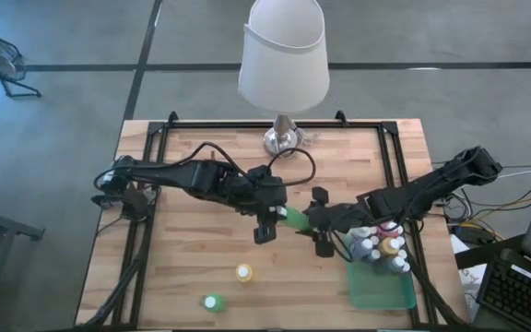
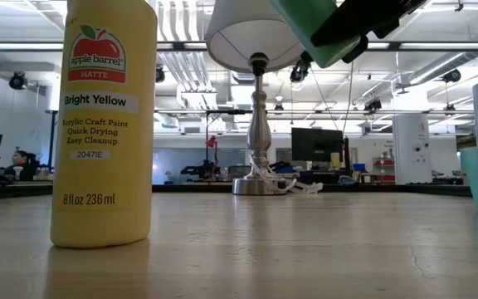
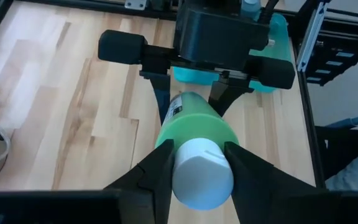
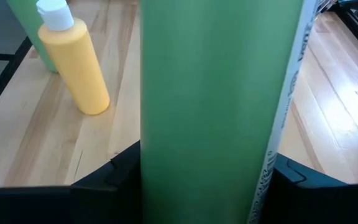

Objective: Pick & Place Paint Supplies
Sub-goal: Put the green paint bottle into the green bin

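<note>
Bright Yellow paint bottle (image 2: 104,124) stands upright at the near edge of the desk (image 1: 201,267), filling the low view, with a second green bottle (image 1: 212,302) upright just beside it toward that same edge. Farther in, above mid-desk, a green paint bottle (image 1: 295,219) hangs in the air tilted steeply, cap end up, its long axis running from one arm toward the other. Its white-capped end sits between the fingers of the left claw (image 3: 199,163), which is clamped on it near the cap. The body end reaches into the right claw (image 1: 320,229), whose fingers flank the green body on both sides; whether they already press on it I cannot tell. This looks like a hand-over between the arms, with the bottle pointing straight toward the right claw. Just beyond the right claw, the green tray (image 1: 383,291) by the desk's right edge already carries several capped bottles (image 1: 382,245), so the right arm is the nearer one to it. At the far edge stands the lamp (image 1: 283,74).
</note>
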Robot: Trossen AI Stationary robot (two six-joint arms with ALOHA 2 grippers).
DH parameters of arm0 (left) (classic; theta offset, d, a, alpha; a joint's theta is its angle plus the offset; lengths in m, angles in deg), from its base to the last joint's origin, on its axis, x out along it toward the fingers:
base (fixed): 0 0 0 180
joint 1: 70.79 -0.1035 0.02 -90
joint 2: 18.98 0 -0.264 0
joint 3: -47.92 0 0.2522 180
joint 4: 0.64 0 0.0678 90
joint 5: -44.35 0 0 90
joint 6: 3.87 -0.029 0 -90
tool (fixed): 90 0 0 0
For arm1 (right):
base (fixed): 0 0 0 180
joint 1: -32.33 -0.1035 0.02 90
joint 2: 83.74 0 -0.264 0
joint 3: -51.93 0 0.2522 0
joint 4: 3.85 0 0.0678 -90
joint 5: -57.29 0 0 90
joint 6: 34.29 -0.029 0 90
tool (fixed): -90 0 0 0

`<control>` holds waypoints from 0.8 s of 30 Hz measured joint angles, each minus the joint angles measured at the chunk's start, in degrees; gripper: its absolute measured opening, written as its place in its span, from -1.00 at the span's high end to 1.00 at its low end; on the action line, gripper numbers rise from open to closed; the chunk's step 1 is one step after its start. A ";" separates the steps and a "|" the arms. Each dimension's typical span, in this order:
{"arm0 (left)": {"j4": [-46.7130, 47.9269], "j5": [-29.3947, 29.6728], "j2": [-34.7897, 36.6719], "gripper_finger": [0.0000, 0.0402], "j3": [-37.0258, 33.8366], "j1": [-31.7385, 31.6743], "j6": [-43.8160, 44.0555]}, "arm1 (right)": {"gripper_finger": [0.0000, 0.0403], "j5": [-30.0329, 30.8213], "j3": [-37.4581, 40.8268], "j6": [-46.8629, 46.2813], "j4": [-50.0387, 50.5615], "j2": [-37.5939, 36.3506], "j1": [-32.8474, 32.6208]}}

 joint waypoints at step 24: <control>8.00 36.77 13.39 -0.10 -7.75 13.35 9.52 | 0.04 -0.02 0.33 2.49 0.13 -0.07 -0.04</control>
